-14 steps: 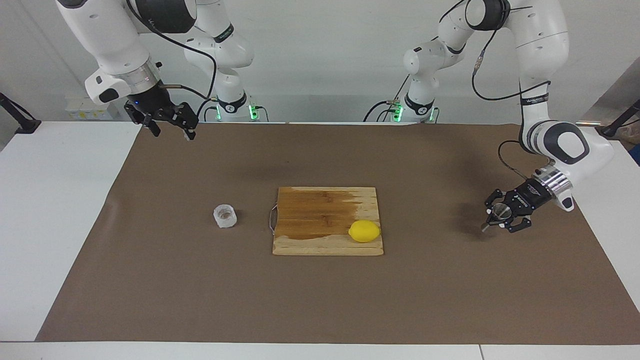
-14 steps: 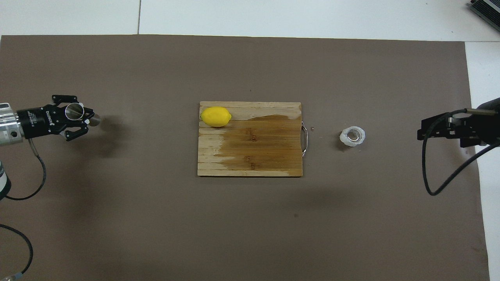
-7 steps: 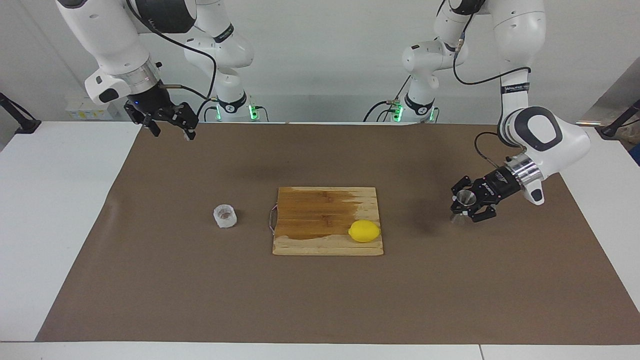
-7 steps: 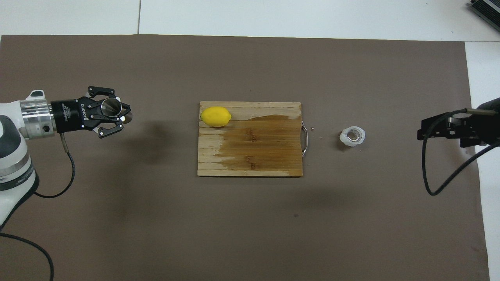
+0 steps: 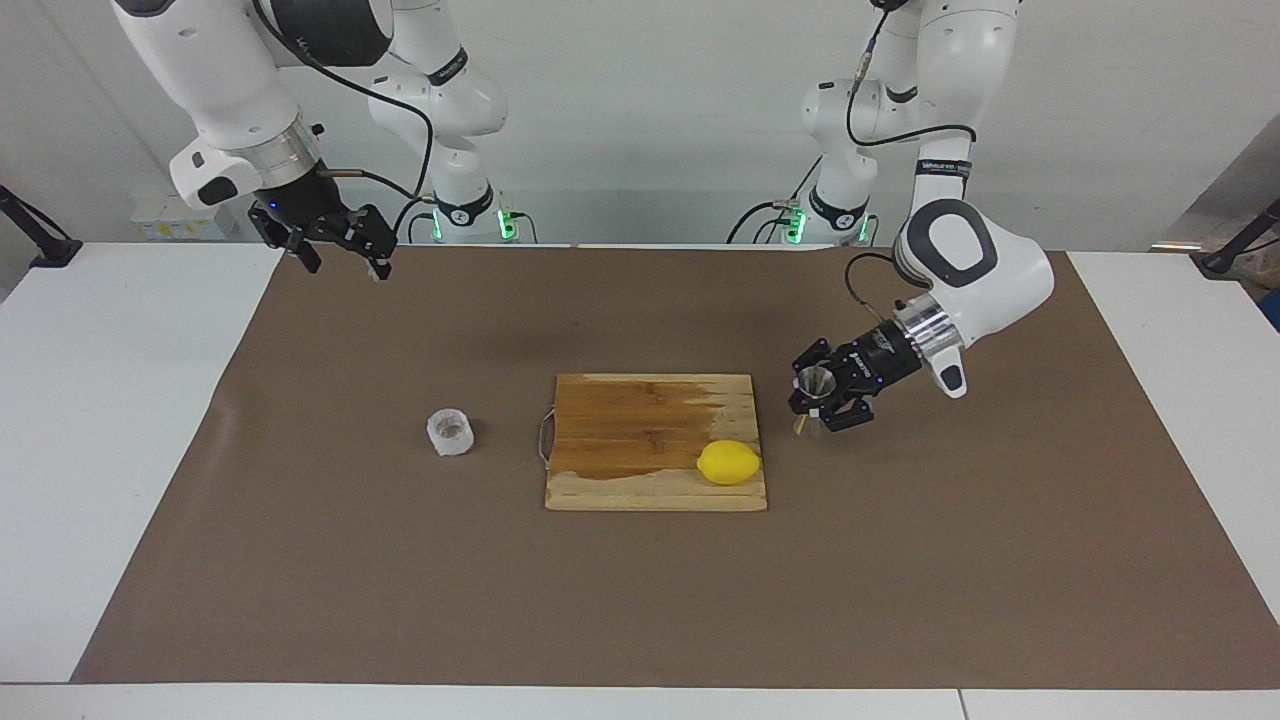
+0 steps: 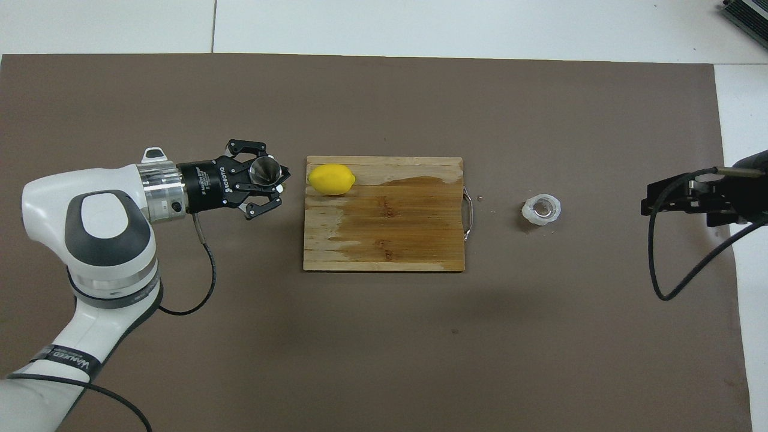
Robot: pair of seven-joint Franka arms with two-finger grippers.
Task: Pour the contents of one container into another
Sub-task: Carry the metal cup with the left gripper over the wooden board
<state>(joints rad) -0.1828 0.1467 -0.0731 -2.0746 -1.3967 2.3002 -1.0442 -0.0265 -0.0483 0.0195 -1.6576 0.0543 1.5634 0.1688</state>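
Counting one jigger (image 5: 812, 385) (one cup (image 5: 450, 432))

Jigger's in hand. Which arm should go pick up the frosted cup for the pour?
Right, probably. The right gripper hangs free at the cup's end of the table. The left gripper is shut on the jigger, beside the cutting board.

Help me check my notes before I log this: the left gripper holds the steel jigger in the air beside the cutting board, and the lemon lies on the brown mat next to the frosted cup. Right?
Not quite. The lemon lies on the cutting board, at its corner toward the left arm's end, well apart from the frosted cup; the facing view shows it. The rest holds: the left gripper holds the steel jigger in the air beside the board.
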